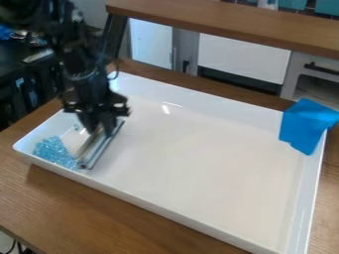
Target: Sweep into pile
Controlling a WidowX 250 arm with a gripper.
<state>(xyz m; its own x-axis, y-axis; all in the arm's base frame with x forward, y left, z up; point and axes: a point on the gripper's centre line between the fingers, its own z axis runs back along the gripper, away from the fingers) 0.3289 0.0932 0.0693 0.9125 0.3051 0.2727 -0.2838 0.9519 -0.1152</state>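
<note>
The black gripper (99, 130) hangs over the left end of the white tray (198, 163), shut on a sweeping tool (100, 146) with a long, flat, greyish edge. The tool rests low in the tray, slanting from upper right to lower left. Small light-blue pieces (54, 151) lie loosely heaped in the tray's near left corner, just left of the tool's lower end. A few more blue bits are by the left wall, partly hidden behind the tool and gripper.
Blue tape or cloth (306, 125) hangs over the tray's far right corner. The tray's raised walls surround the work area on a wooden table (79, 203). Behind it stands a wooden shelf (232, 24) with white cabinet fronts below.
</note>
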